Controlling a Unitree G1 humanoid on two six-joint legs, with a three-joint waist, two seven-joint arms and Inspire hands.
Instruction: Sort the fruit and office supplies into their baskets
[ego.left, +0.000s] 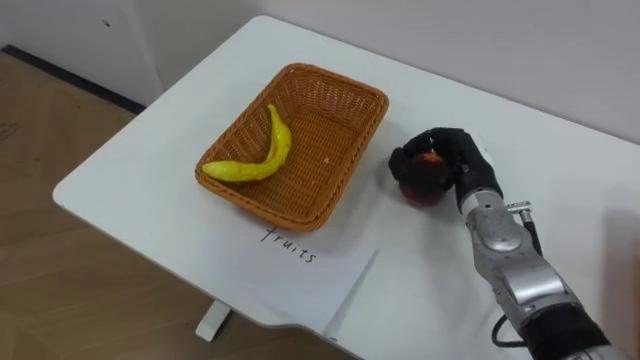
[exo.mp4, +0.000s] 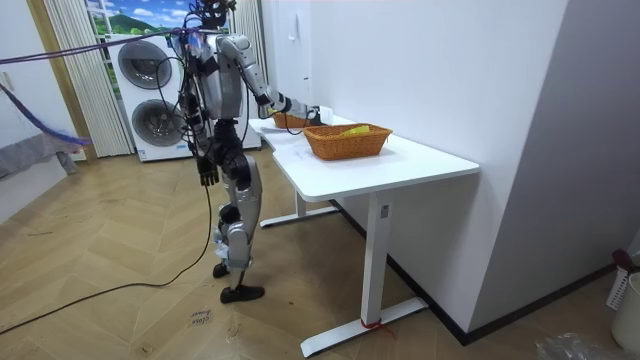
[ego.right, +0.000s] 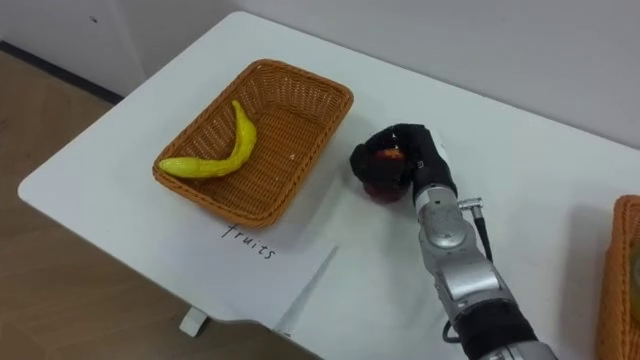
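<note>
My right hand (ego.left: 452, 158) rests on the white table (ego.left: 150, 170) just right of the fruit basket (ego.left: 372, 98). Its dark fingers are curled over a red fruit (ego.left: 424, 194), which sits on the tabletop and is partly hidden under them. A yellow banana (ego.left: 252, 170) lies inside the brown wicker basket, towards its left side. In the room view I stand at the table's far end with my right arm (exo.mp4: 262, 95) reaching over it. My left hand (exo.mp4: 207, 172) hangs by my hip, fingers relaxed.
A white sheet with a handwritten label (ego.left: 300, 262) lies in front of the basket at the table's near edge. The rim of a second wicker basket (ego.right: 622, 270) shows at the far right. Wooden floor lies beyond the table's left edge.
</note>
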